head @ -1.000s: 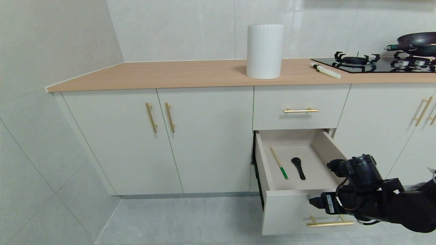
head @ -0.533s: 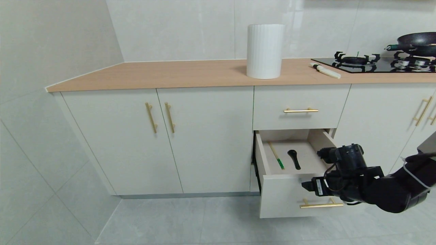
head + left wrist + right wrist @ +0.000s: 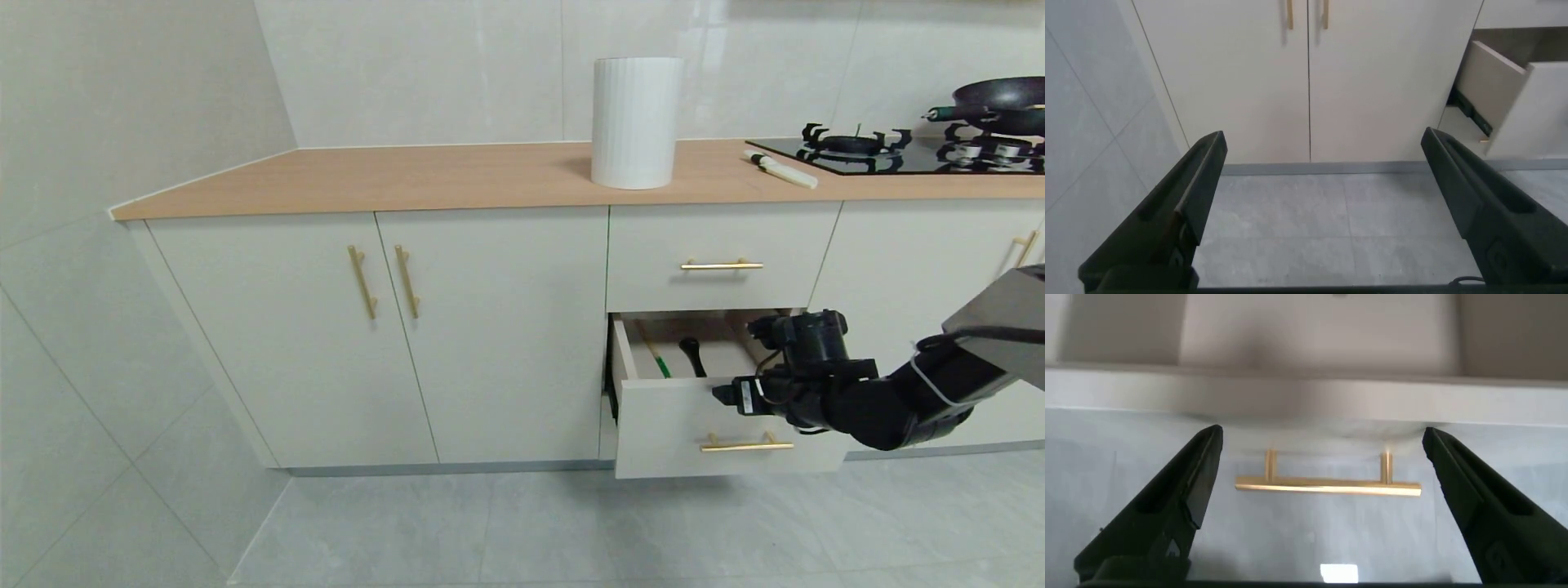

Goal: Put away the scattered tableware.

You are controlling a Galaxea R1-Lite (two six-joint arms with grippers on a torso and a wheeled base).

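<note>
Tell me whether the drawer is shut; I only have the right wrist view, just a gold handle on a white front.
Observer: No. The head view shows the lower drawer partly open, its inside showing above the front.
Operator: Anything inside?
Observer: Chopsticks and a black spoon lie on its floor.
Operator: Any tableware left out?
Observer: A long pale utensil lies on the countertop beside the gas hob.
</note>
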